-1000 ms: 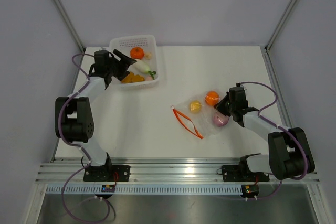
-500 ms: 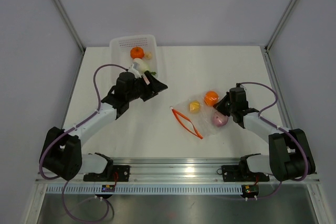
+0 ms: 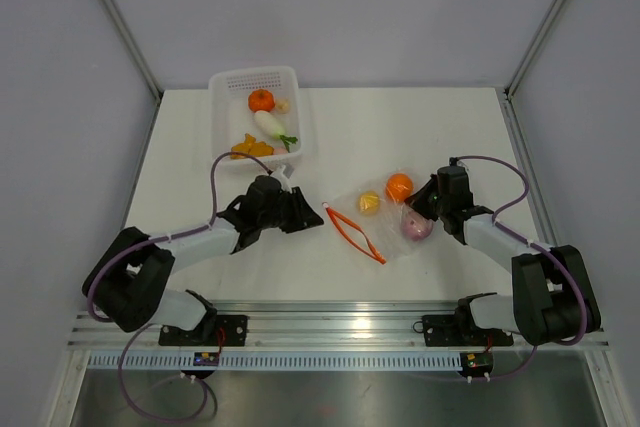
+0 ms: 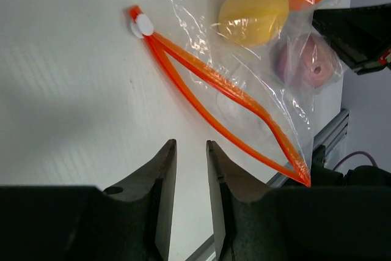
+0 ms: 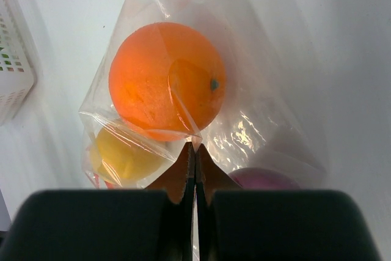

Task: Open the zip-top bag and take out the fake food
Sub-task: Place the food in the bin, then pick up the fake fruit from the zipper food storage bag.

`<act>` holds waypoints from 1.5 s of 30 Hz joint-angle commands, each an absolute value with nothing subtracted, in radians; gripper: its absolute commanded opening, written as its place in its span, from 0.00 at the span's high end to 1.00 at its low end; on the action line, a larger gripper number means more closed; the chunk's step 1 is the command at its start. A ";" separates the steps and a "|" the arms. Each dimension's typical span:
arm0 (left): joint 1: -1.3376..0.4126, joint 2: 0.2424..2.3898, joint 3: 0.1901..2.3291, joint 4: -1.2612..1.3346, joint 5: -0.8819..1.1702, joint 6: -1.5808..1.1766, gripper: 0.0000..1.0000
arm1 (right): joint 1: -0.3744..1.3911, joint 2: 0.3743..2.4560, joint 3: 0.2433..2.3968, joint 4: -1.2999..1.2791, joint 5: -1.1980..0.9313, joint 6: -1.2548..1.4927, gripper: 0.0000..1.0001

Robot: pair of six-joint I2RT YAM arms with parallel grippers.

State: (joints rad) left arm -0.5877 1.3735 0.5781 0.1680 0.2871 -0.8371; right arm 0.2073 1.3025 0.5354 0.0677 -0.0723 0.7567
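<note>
A: A white table point(image 3: 420, 127) inside grey walls, seen from above. Where is the zip-top bag point(image 3: 393, 243)?

B: Lying flat right of centre, well apart from the white basket point(image 3: 220, 97) at the far left. 3 pieces of fake food sit inside it: an orange ball point(image 3: 399, 187), a yellow piece point(image 3: 370, 203) and a purple piece point(image 3: 417, 226). The left gripper point(image 3: 312, 215) is just beside one end of the zipper strip point(image 3: 355, 234). The right gripper point(image 3: 420, 203) is at the bag's opposite side.

A: And the left wrist view?

B: Its 2 fingers point(image 4: 160, 175) stand slightly apart with nothing between them, low over bare table and short of the strip. The strip's 2 tracks bow apart in a lens shape, so the mouth looks unzipped. The white slider point(image 4: 144, 24) is parked at one end.

A: Right wrist?

B: The jaws are pressed together on a fold of the bag's film just below the orange ball. How much film they hold is hard to tell, perhaps only a thin pleat.

A: What could go wrong?

B: I'd judge 3 things. If the left gripper closes on both tracks, it would pinch the mouth closed rather than spread it. If that pleat slips from the right jaws, the whole bag would slide along when the left pulls. And if the bag is tipped, the round pieces could roll out and off the table edge
</note>
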 commanded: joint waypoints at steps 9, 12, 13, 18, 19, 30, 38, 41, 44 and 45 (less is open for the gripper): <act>-0.750 1.557 0.637 0.397 0.304 -0.890 0.76 | 0.204 1.226 0.482 0.166 -0.077 0.808 1.00; -0.770 1.589 0.666 0.393 0.307 -0.888 0.77 | 0.202 1.201 0.465 0.175 -0.069 0.815 1.00; -0.776 1.594 0.670 0.393 0.307 -0.888 0.77 | 0.202 1.200 0.465 0.175 -0.071 0.815 1.00; -0.788 1.626 0.721 0.370 0.284 -0.881 0.77 | 0.202 1.207 0.465 0.181 -0.078 0.818 1.00; -0.792 1.643 0.729 0.368 0.281 -0.879 0.77 | 0.204 1.209 0.465 0.183 -0.083 0.819 1.00; -0.836 1.741 0.713 0.489 0.319 -0.954 0.82 | 0.202 1.135 0.428 0.186 -0.051 0.841 1.00; -0.839 1.784 0.733 0.519 0.299 -0.977 0.85 | 0.206 1.068 0.379 0.206 -0.054 0.870 1.00; -0.831 1.809 0.781 0.486 0.285 -0.962 0.85 | 0.206 1.043 0.360 0.213 -0.054 0.867 1.00; -0.792 1.816 0.798 0.514 0.291 -0.956 0.85 | 0.219 1.016 0.350 0.215 -0.045 0.856 1.00; -0.769 1.813 0.798 0.515 0.293 -0.951 0.84 | 0.228 1.008 0.350 0.209 -0.040 0.853 1.00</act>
